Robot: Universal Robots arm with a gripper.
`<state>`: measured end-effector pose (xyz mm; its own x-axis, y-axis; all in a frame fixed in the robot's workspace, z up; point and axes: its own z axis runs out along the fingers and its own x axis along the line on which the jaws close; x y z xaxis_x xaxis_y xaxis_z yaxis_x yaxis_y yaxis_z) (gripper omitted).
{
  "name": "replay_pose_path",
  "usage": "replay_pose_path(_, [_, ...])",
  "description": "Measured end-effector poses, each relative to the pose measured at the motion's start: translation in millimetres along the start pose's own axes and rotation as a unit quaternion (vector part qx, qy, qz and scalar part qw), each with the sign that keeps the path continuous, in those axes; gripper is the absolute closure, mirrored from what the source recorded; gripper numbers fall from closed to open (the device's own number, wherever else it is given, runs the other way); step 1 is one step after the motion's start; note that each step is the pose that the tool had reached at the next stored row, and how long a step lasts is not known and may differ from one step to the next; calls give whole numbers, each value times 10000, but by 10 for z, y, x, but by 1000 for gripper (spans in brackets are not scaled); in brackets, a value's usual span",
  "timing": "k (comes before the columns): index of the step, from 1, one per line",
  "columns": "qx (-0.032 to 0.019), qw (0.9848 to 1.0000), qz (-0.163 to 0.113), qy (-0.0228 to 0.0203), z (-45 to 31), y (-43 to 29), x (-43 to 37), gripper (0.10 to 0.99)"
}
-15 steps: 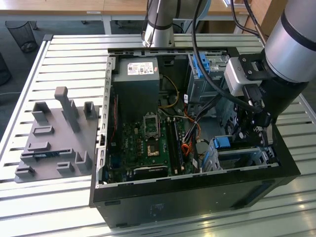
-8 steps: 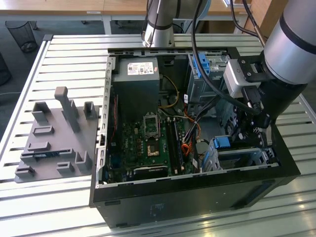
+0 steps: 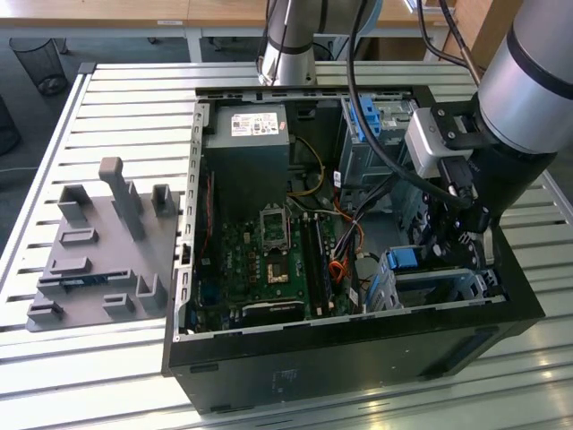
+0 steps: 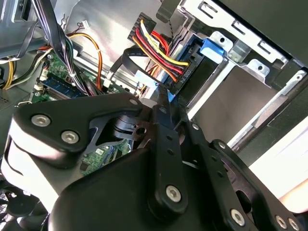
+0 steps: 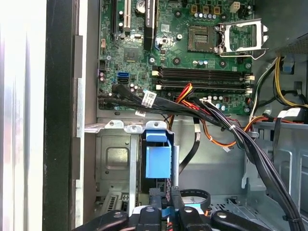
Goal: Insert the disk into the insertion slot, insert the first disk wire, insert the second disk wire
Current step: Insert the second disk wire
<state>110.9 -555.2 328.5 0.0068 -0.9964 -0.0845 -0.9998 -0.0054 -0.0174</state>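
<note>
The disk lies in the insertion slot, a low silver cage at the case's front corner on the exterior view's right. Its blue carrier shows at the end that faces the motherboard. A red, yellow and black wire bundle ends in a black plug at the disk's other end. Beside it runs a flat black disk wire with a light blue end. My gripper hangs just in front of the disk end, its fingers drawn together on that flat wire's end.
The motherboard with its memory slots lies beyond the slot. Black and orange cable bundles cross between board and cage. A taller grey cage stands at the back. The case wall runs close alongside. A grey fixture plate lies outside.
</note>
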Motion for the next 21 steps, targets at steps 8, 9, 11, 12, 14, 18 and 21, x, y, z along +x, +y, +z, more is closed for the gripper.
replay_pose_path(8, [-2,10000,0,-9,-51,-2,-5,863])
replay_pose_path(9, [-4,10000,0,-9,-58,-3,-5,863])
replay_pose_path(11, [-7,10000,1,-9,-79,-3,-7,863])
replay_pose_path(12, [-7,10000,1,-8,-90,-3,-8,863])
replay_pose_path(14, [-8,10000,1,-9,-116,-4,-10,863])
replay_pose_path(18, [-9,10000,1,-9,-150,-4,-13,882])
replay_pose_path(21, [-9,10000,1,-9,-165,-5,-14,980])
